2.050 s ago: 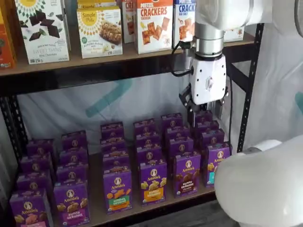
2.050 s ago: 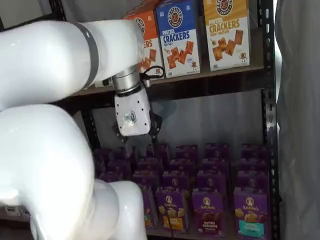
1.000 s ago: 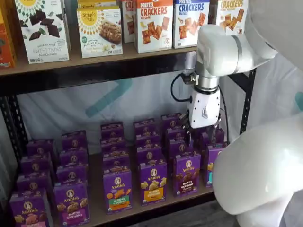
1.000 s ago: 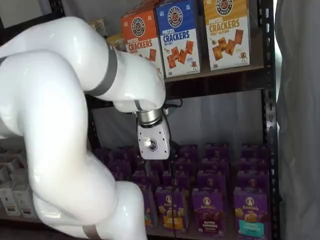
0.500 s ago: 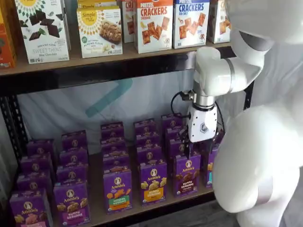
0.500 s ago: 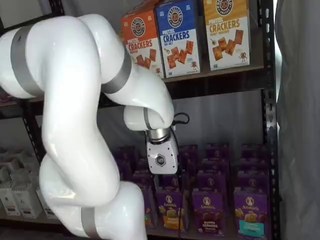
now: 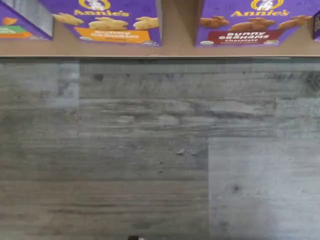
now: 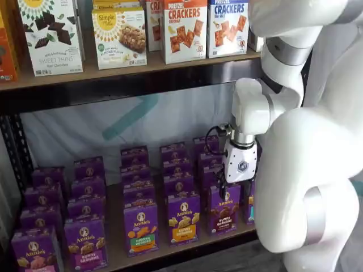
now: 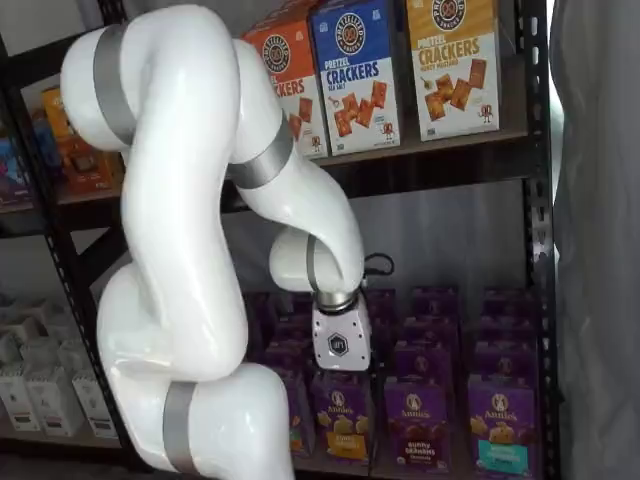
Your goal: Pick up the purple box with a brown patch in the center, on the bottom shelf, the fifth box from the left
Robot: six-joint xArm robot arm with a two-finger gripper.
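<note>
The purple box stands upright at the front edge of the bottom shelf, heading one of six rows of purple cartons. The gripper hangs out in front of it; its fingers barely show, so I cannot tell their spread. One yellow-patch carton stands beside it.

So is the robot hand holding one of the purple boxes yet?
No. The gripper hangs out in front of the purple box, which stands on the bottom shelf with its row. Nothing shows between the fingers.
</note>
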